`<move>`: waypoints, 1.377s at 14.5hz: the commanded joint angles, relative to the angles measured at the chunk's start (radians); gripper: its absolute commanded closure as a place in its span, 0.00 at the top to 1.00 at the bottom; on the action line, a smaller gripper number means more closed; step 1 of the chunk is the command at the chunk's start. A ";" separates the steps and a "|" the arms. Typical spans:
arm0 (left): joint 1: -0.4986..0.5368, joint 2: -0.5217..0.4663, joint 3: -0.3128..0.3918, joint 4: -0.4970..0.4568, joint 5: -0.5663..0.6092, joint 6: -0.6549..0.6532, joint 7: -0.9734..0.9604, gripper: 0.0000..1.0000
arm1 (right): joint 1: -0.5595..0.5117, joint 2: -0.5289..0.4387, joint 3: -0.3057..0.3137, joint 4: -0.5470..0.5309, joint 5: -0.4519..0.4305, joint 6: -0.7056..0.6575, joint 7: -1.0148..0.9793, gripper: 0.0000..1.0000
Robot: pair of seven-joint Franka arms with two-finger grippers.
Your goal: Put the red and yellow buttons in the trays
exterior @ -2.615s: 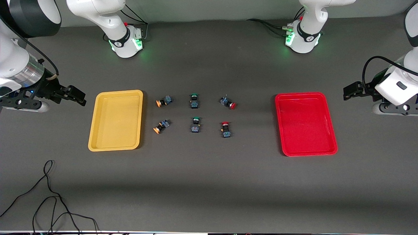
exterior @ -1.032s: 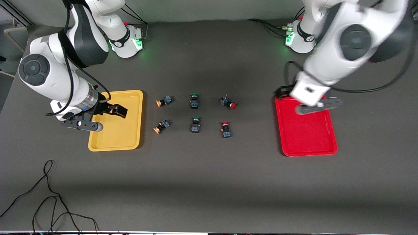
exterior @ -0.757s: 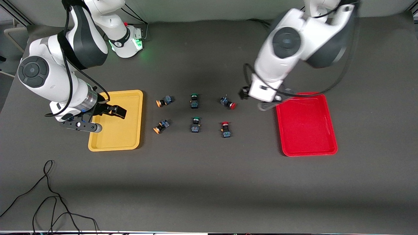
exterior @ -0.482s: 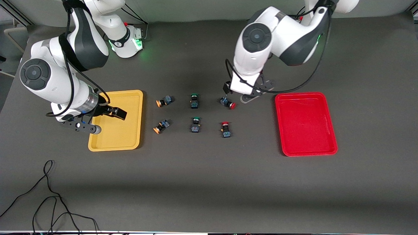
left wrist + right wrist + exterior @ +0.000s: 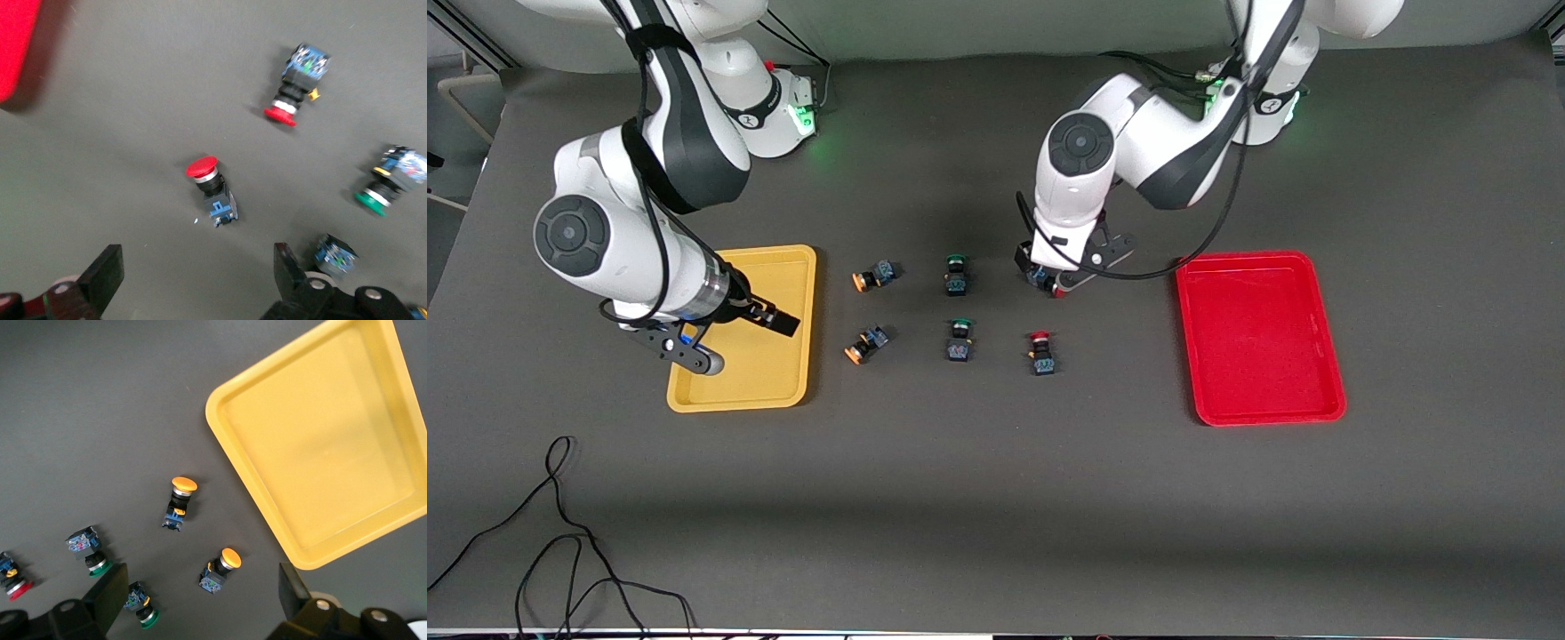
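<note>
Two yellow buttons (image 5: pixel 871 278) (image 5: pixel 864 345) lie beside the yellow tray (image 5: pixel 760 378). Two red buttons lie toward the red tray (image 5: pixel 1258 338). The farther red one (image 5: pixel 1057 286) is partly hidden under my left gripper (image 5: pixel 1040 271), which hangs open well above it. In the left wrist view this button (image 5: pixel 210 187) lies on its side just ahead of the open left gripper (image 5: pixel 197 263). The nearer red button (image 5: pixel 1040 353) lies apart. My right gripper (image 5: pixel 772 318) is open above the yellow tray's button-side edge. The right gripper (image 5: pixel 203 583) frames a yellow button (image 5: pixel 220 570) below it.
Two green-capped switches (image 5: pixel 956 274) (image 5: pixel 959 340) lie in the middle column between the yellow and red ones. A loose black cable (image 5: pixel 560 533) curls on the table near the front camera at the right arm's end.
The left arm has swung from beyond the red tray to above the farther red button and come lower. The right gripper has shifted a little across the yellow tray toward the buttons.
</note>
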State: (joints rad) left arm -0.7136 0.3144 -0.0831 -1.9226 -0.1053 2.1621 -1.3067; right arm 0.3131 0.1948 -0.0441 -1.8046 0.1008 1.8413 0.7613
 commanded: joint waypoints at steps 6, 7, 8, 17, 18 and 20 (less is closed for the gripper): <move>-0.033 0.187 0.020 -0.016 0.007 0.221 -0.060 1.00 | 0.139 0.032 -0.006 -0.165 0.073 0.157 0.263 1.00; -0.033 0.207 0.022 -0.015 0.018 0.248 -0.060 1.00 | 0.141 0.038 -0.006 -0.168 0.073 0.173 0.269 1.00; -0.033 0.224 0.020 -0.015 0.029 0.261 -0.060 1.00 | 0.139 0.046 -0.006 -0.168 0.073 0.177 0.269 1.00; -0.029 0.227 0.022 -0.003 0.030 0.242 -0.057 0.00 | 0.139 0.052 -0.005 -0.160 0.074 0.191 0.271 1.00; -0.026 0.215 0.022 0.005 0.032 0.216 -0.054 0.00 | 0.139 0.048 -0.005 -0.162 0.074 0.188 0.271 1.00; -0.003 0.155 0.026 0.054 0.032 0.058 -0.004 0.00 | 0.139 0.043 -0.006 -0.162 0.074 0.181 0.271 1.00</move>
State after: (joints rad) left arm -0.7271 0.5427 -0.0690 -1.9067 -0.0888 2.3598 -1.3353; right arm 0.4506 0.2473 -0.0492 -1.9685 0.1557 2.0230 1.0167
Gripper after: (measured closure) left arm 0.661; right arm 0.000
